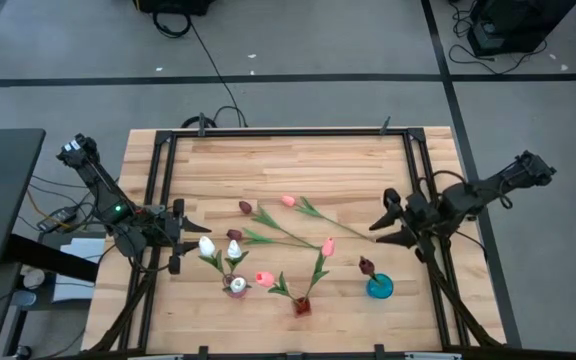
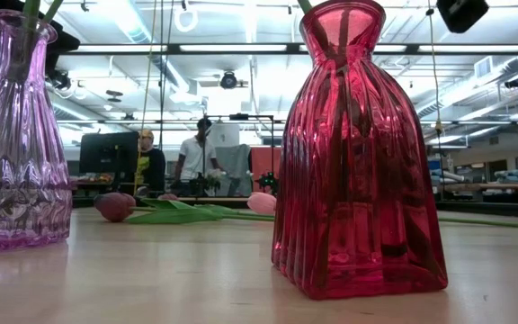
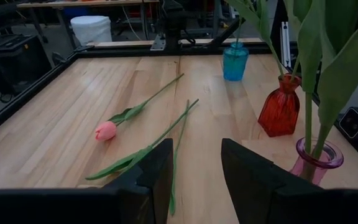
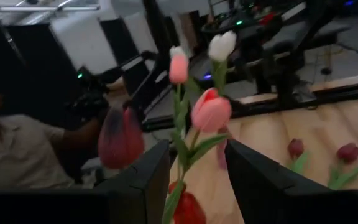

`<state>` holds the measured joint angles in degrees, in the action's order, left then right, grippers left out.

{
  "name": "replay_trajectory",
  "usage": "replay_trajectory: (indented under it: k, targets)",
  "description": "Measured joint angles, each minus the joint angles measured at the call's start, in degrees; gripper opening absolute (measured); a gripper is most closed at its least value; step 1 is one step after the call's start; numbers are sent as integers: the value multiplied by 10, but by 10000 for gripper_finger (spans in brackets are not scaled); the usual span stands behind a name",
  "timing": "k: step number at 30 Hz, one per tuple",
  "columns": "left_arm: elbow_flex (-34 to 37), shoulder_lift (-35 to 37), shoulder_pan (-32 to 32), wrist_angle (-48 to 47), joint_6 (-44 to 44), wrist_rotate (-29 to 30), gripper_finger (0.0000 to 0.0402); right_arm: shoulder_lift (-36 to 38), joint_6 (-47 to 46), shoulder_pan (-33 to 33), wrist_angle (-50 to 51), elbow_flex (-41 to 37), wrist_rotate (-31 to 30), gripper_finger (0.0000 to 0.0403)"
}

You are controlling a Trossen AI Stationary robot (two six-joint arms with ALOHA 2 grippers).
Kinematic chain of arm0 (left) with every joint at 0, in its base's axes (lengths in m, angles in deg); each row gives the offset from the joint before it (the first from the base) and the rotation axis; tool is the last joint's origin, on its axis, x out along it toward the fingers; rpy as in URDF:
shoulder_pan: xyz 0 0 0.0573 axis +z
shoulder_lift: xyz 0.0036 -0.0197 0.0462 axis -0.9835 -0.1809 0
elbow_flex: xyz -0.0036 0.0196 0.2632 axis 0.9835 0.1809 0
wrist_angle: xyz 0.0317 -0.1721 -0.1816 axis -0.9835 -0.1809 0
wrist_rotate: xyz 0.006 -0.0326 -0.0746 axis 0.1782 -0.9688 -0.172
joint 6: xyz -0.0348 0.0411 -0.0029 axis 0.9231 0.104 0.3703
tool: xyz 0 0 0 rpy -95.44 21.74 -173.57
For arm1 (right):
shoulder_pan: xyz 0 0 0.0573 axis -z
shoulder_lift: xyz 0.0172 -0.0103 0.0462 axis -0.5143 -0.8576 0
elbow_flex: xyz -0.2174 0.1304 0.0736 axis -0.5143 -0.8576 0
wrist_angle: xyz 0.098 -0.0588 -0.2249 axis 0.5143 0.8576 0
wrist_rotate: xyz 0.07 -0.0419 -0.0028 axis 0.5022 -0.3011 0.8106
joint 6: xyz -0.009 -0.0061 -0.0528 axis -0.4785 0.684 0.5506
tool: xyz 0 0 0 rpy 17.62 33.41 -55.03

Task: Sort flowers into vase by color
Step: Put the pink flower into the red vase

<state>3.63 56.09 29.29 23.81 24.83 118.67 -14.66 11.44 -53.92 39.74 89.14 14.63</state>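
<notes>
- Wooden table (image 1: 298,160) is carrying three small vases along its near edge: a purple vase (image 1: 237,287), a red vase (image 1: 301,305) and a blue vase (image 1: 379,287).
- Purple vase is holding two white tulips (image 1: 208,246); their green leaves are filling the side of the left wrist view.
- Red vase is holding two pink tulips (image 1: 328,246), heads leaning apart.
- Blue vase is holding one maroon tulip (image 1: 366,265).
- Loose flowers are lying mid-table: a pink tulip (image 1: 288,201), and two maroon tulips (image 1: 245,208), stems crossing between them.
- Left gripper (image 1: 178,236) is hanging above the table's left side, just beside the white tulips, fingers (image 3: 157,171) spread apart and holding nothing.
- Right gripper (image 1: 390,225) is hanging at the table's right side, above and near the blue vase, fingers (image 4: 151,171) spread, nothing pinched between them.
- Right wrist view is looking past the maroon bloom and the pink tulips toward the white ones, and a person in a light shirt (image 4: 14,155) is sitting beyond the table.
- Low view is showing the red and purple vases close up, with a loose maroon head and a pink head lying behind them; two people (image 2: 196,153) are standing in the room far behind.
</notes>
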Motion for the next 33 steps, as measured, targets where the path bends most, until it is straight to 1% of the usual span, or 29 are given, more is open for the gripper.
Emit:
replay_trajectory:
  k: [1, 6, 9, 13, 16, 19, 24, 27, 31, 33]
  targets:
    - [0, 0, 0, 0, 0, 0, 142, 2, -3, 6, 0, 0, -11, 168]
    - [0, 0, 0, 2, 5, 0, 142, -12, -16, 55, 9, 0, -111, 168]
    - [0, 0, 0, 2, 16, 0, 142, -36, -29, 92, 26, 0, -142, 168]
    - [0, 0, 0, 2, 19, 0, 142, -89, -28, 148, 26, 0, -167, 168]
    - [0, 0, 0, 2, 19, 0, 142, -138, -24, 185, 21, 0, -169, 168]
    - [0, 0, 0, 2, 19, 0, 142, -189, -15, 212, 3, 0, -153, 168]
    - [0, 0, 0, 2, 18, 0, 142, -275, -5, 229, -42, 0, -115, 182]
    - [0, 0, 0, 2, 18, 3, 142, -326, -4, 233, -59, 1, -111, 196]
    - [0, 0, 0, 1, 18, 11, 142, -399, -8, 242, -40, 23, -111, 202]
    - [0, 0, 0, 1, 18, 11, 142, -435, -8, 244, -14, 44, -111, 200]
